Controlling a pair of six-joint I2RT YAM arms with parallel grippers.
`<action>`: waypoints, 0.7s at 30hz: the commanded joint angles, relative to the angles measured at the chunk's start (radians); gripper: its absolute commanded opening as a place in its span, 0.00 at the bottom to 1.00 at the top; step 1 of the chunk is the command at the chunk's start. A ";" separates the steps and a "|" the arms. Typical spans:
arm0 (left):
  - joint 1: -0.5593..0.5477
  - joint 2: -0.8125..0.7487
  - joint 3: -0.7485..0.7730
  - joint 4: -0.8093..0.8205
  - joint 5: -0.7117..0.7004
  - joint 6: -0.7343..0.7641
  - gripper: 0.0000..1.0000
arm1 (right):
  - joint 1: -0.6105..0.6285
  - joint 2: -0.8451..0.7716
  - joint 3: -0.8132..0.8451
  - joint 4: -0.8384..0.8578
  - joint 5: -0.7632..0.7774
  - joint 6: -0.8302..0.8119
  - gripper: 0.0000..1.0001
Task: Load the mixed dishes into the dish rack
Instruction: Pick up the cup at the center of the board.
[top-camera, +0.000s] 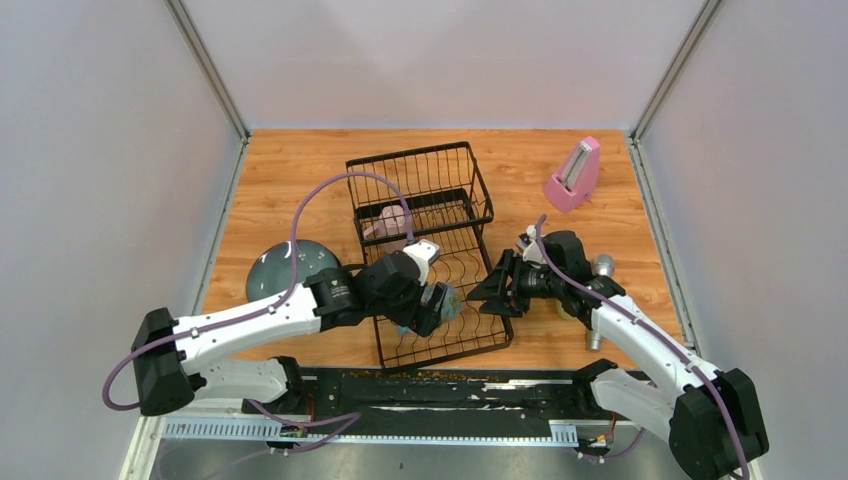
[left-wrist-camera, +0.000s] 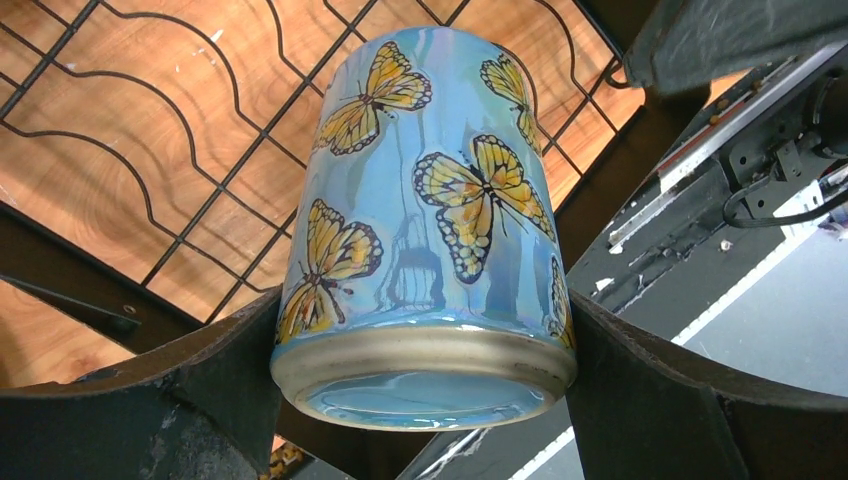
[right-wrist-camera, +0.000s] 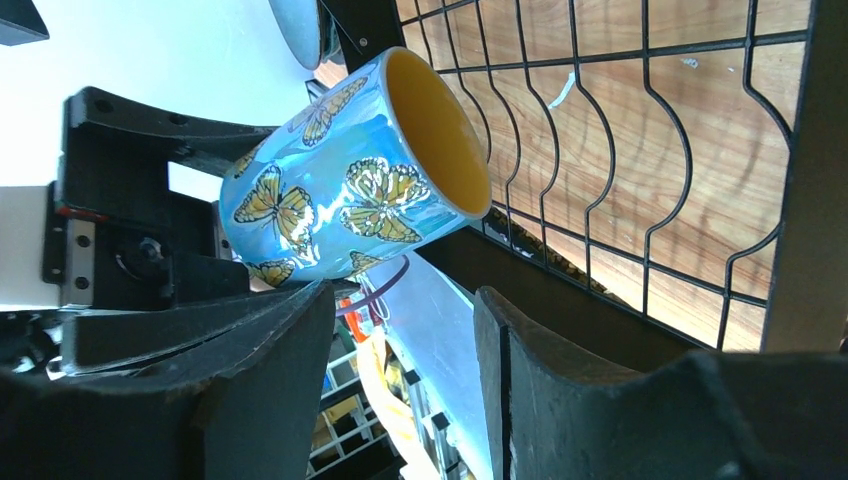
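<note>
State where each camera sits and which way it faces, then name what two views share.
Top external: above and behind the arms, looking down at the dish rack; both arms show.
Left wrist: on the left arm, looking along the left fingers at the butterfly mug they clamp.
Right wrist: on the right arm, looking past the open right fingers at the mug.
Shared: both wrist views show that mug against the rack's wires.

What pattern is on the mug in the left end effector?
Blue mug: orange-yellow butterflies; clearest in left wrist view.
</note>
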 joint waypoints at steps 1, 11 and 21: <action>0.009 0.058 0.161 0.007 0.014 0.023 0.00 | 0.015 0.015 0.040 -0.003 0.011 -0.033 0.54; 0.012 0.237 0.358 -0.208 0.094 0.105 0.08 | 0.022 0.043 0.032 -0.002 0.024 -0.055 0.54; 0.013 0.334 0.465 -0.313 0.115 0.161 0.12 | 0.040 0.108 0.031 0.020 0.041 -0.073 0.50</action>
